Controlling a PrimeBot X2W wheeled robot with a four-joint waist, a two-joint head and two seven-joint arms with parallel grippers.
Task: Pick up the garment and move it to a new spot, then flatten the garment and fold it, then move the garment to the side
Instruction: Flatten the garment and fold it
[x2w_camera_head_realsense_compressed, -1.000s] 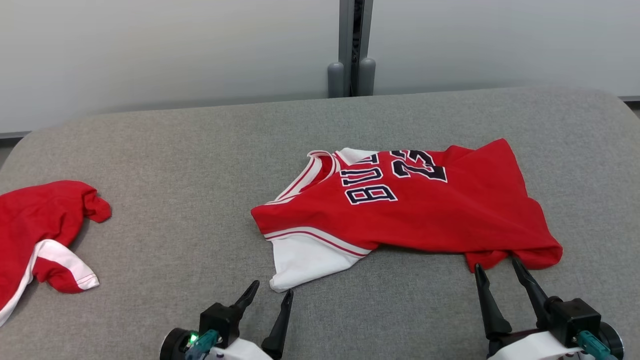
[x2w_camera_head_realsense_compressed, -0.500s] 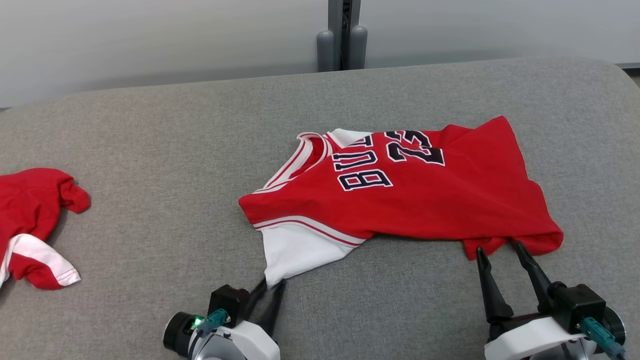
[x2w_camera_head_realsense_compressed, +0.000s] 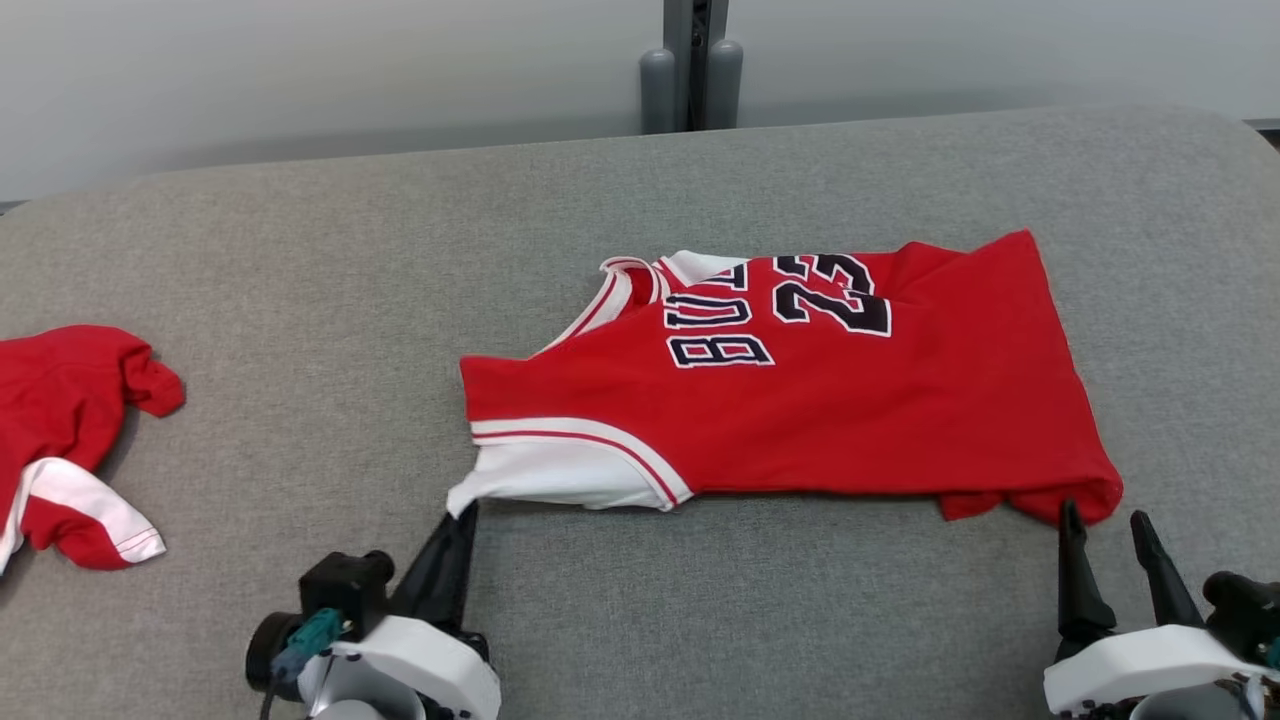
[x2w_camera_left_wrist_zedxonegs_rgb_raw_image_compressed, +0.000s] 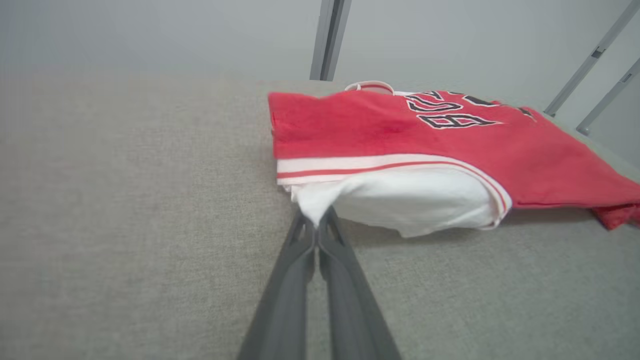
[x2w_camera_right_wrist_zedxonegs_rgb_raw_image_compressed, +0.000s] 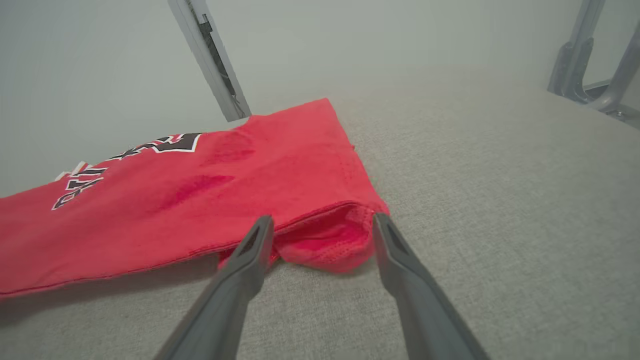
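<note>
The garment (x2w_camera_head_realsense_compressed: 800, 410) is a red jersey with dark lettering and a white lower layer, lying across the middle of the grey table (x2w_camera_head_realsense_compressed: 330, 300). My left gripper (x2w_camera_head_realsense_compressed: 462, 512) is shut on the garment's white near-left corner (x2w_camera_left_wrist_zedxonegs_rgb_raw_image_compressed: 315, 212), which is pulled out toward me. My right gripper (x2w_camera_head_realsense_compressed: 1105, 518) stands open at the rumpled red near-right corner (x2w_camera_right_wrist_zedxonegs_rgb_raw_image_compressed: 325, 242); in the right wrist view its fingers (x2w_camera_right_wrist_zedxonegs_rgb_raw_image_compressed: 250, 250) straddle that corner without pinching it.
A second red and white garment (x2w_camera_head_realsense_compressed: 70, 440) lies crumpled at the table's left edge. A grey post (x2w_camera_head_realsense_compressed: 692, 65) stands behind the table against the pale wall. Bare grey table lies between the two garments.
My left gripper moved forward, closed on the white corner and drew it left, straightening the near edge. The right gripper stayed open and shifted right. The head camera moved.
</note>
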